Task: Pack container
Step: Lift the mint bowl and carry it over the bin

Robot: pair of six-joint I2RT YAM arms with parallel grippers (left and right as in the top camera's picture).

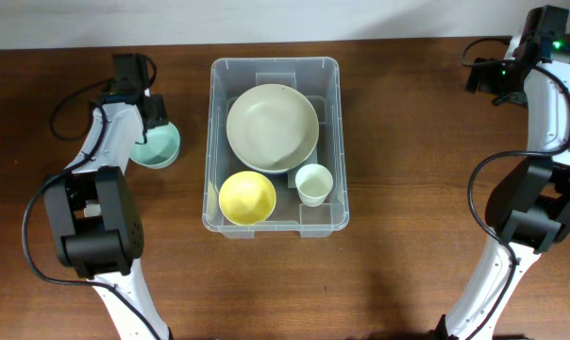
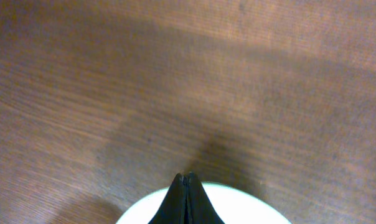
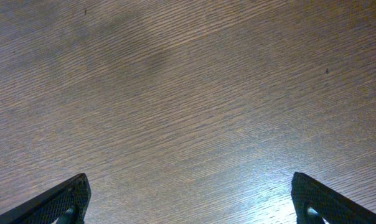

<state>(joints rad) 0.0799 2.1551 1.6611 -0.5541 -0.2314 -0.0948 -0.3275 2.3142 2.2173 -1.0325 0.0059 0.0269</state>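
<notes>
The clear container (image 1: 334, 104) stands in the middle of the table. Inside it are a large pale green bowl (image 1: 272, 127), a yellow bowl (image 1: 246, 197) and a small pale cup (image 1: 313, 183). A mint bowl (image 1: 158, 150) sits on the wood left of the container. My left gripper (image 1: 157, 127) hangs over that bowl's far side, and in the left wrist view this gripper (image 2: 187, 178) is shut, fingers pressed together above the bowl's pale rim (image 2: 238, 198). My right gripper (image 3: 188, 180) is open wide over bare wood, at the far right (image 1: 494, 77).
Both arms reach in from the table's near edge, with black cables looping beside them. Bare wood lies between the container and each arm.
</notes>
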